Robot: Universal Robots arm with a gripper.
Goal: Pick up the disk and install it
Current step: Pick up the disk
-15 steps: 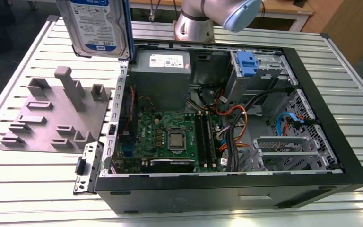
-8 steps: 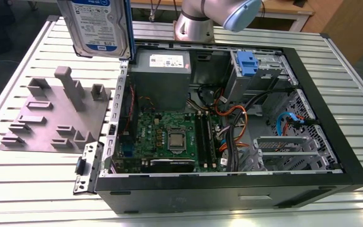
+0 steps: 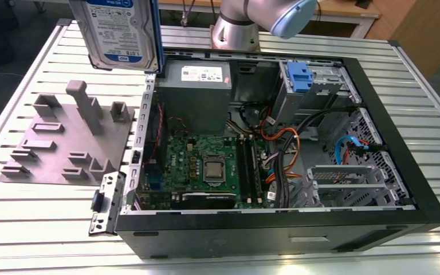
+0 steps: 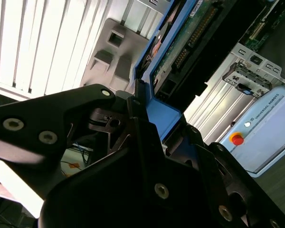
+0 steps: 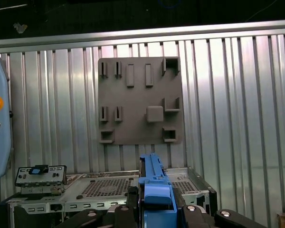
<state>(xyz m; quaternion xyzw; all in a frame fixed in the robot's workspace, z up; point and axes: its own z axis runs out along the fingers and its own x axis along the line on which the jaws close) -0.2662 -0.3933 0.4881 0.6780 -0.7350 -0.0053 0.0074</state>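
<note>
As disk (image 3: 117,28) hangs, slatted table (image 3: 36,63), wooden desk (image 3: 334,14)

Item: disk (image 3: 119,34), upright, label showing, raised above slatted table (image 3: 36,229); grey fixture plate (image 3: 52,149) beside open computer case (image 3: 243,232); arm base (image 3: 235,31) behind.

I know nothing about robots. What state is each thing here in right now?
disk: upright, held in the air above the table.
gripper: shut on the disk.
computer case: lying on its side, open, insides exposed.
grey fixture plate: flat on the table, slots empty.
</note>
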